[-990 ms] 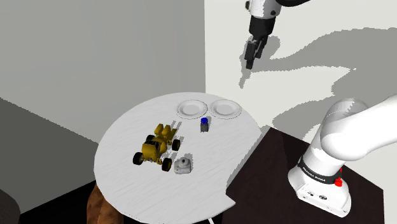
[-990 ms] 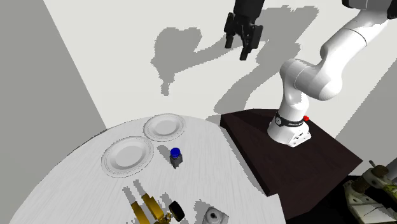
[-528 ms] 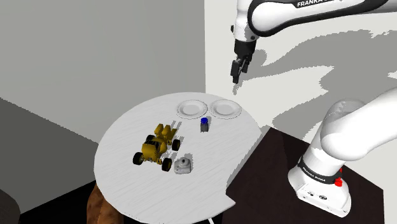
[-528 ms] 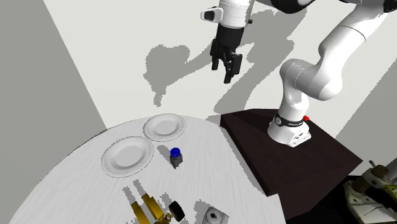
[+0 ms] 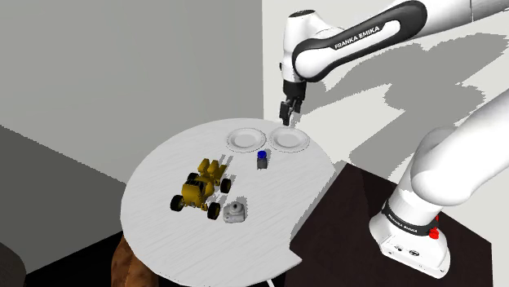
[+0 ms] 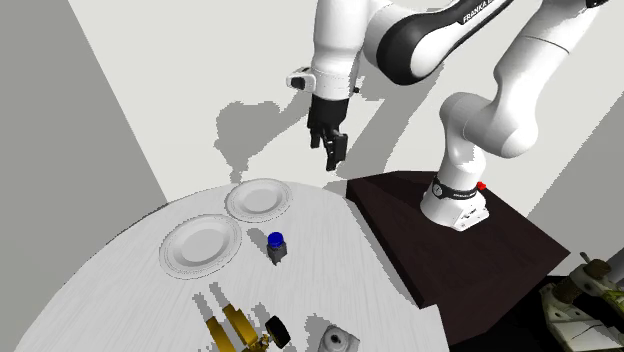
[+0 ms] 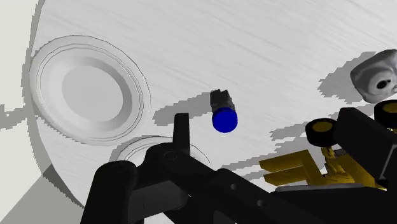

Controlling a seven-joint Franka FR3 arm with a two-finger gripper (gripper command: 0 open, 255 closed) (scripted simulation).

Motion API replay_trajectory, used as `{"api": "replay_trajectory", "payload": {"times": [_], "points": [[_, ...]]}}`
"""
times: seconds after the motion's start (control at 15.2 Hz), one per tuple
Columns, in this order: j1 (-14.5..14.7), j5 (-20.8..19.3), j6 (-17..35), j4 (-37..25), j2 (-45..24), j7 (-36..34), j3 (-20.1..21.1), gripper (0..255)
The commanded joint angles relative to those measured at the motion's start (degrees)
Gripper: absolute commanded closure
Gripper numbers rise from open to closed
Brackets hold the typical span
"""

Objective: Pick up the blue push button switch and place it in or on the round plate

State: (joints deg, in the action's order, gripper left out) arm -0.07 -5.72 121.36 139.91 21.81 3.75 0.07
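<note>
Shoulder view: a high camera beside and slightly behind the stand (image 5: 343, 216), which sits at lower right, looking down and leftward over the round counter (image 5: 245, 240) toward a wall corner. Second exterior view: a raised camera across the counter, facing the stand and the wall behind it, at similar range. Wrist view: close above the counter, looking down along the end effector (image 6: 329, 155). All three share the two round plates (image 5: 245, 139) (image 5: 289, 140), the blue push button switch (image 5: 262, 159) and the yellow toy vehicle (image 5: 200, 189).
</note>
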Motion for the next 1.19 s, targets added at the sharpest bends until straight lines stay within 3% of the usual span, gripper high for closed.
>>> {"api": "replay_trajectory", "payload": {"times": [0.0, 0.53, 1.12], "points": [[0.0, 0.1, 3.1, -0.5, -3.7, 0.0, -0.2, 0], [0.1, 0.7, 15.3, -4.3, -20.7, -0.3, -0.4, 0], [0.0, 1.9, 24.5, -14.3, -40.9, 0.0, 0.0, 0]]}}
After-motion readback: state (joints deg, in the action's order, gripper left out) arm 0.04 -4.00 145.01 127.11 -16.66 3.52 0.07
